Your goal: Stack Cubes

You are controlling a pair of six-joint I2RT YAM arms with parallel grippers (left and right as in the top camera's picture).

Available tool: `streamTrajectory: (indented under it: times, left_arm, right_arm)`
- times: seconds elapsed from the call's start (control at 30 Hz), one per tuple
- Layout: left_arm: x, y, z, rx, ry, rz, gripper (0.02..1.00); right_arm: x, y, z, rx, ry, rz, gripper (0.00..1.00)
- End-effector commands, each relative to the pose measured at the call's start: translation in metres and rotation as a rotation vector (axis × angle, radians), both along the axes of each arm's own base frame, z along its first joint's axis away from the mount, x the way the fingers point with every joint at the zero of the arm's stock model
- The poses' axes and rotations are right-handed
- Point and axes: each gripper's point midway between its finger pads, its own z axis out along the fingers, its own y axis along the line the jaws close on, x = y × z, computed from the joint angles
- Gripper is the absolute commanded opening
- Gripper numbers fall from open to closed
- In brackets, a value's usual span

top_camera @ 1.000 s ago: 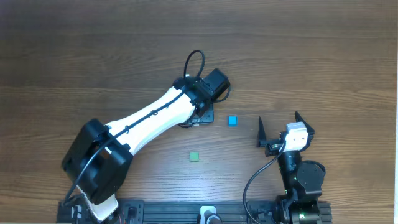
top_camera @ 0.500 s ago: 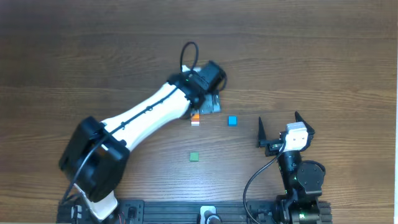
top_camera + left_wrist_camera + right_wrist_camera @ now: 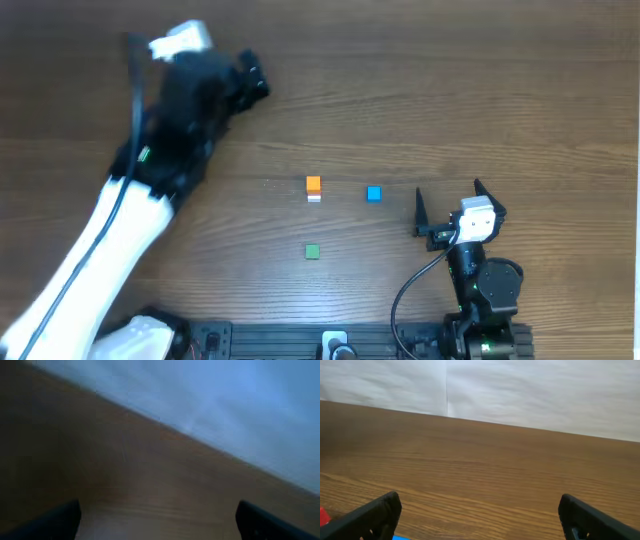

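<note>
Swung away from the middle, the left gripper now sits in the upper left of the top view, fingers spread and empty. It leaves behind the orange cube, resting on a red cube above the white one at centre. The blue cube lies just right of that stack, the green cube below it. The right gripper, parted and empty, is near the blue cube, which lies to its left. The right arm looks better placed to take it.
</note>
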Motion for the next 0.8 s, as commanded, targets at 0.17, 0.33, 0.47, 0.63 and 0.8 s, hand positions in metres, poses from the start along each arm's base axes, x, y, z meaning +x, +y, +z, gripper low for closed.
streamTrajectory:
  times: [0.17,0.33,0.47,0.63,0.8]
  left_arm:
    - [-0.079,0.076,0.007,0.118,-0.259,0.008,0.998]
    - [-0.121,0.095,-0.009,0.203,-0.361,-0.012,0.996]
    - [-0.140,0.091,-0.026,0.250,-0.428,-0.068,0.998]
    - [-0.149,0.092,-0.059,0.247,-0.471,-0.075,0.996]
    - [-0.151,0.092,-0.082,0.258,-0.483,-0.077,0.993]
  right_arm:
    - [0.000,0.000,-0.002,0.000,0.000,0.003,0.991]
    - [0.000,0.000,-0.002,0.000,0.000,0.003,0.991]
    - [0.000,0.000,-0.002,0.000,0.000,0.003,0.991]
    - [0.000,0.000,-0.002,0.000,0.000,0.003,0.991]
    - [0.000,0.000,-0.002,0.000,0.000,0.003,0.993]
